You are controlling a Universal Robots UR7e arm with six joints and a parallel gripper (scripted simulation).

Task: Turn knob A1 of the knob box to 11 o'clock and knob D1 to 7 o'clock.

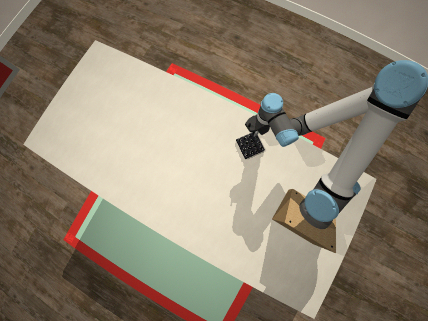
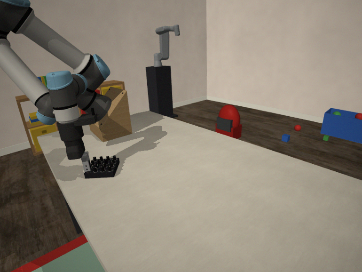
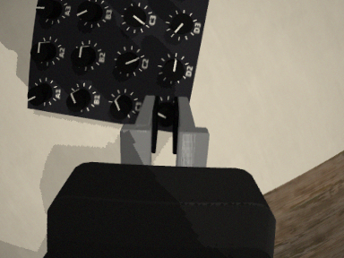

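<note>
Knob D1 sits at the corner of the knob box, clamped between the narrow fingers of the pincer, gripped for turning; the box stands near the tabletop edge; open room lies beyond that corner, neighbours close alongside.

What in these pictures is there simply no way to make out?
- Wrist view: the hand straddles knob D1, and its fingers hide that knob's marks and name.
- Top view: the knob box is too small, so no lines or names are readable.
- Exterior view: the knobs are seen side-on, so their pointers are unreadable.
</note>
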